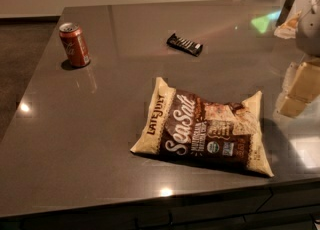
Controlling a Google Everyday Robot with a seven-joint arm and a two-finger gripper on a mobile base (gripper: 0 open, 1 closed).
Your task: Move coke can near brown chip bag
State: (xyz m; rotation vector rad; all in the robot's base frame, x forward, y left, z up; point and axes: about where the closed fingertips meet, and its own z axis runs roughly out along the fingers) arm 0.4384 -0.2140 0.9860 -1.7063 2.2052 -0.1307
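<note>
The coke can (74,44) stands upright at the far left of the dark counter (90,139); it is red with a silver top. The brown chip bag (203,128) lies flat at the front middle, dark brown with cream ends and "Sea Salt" script. The can and the bag are well apart, the can up and to the left of the bag. My gripper (298,94) hangs at the right edge of the view, above the counter and just right of the bag's far corner. It holds nothing that I can see and is far from the can.
A small black wrapped snack bar (184,44) lies at the back middle, behind the bag and right of the can. White and dark parts of my own arm and gripper show at the back right corner. The counter's front edge runs along the bottom, its left edge past the can.
</note>
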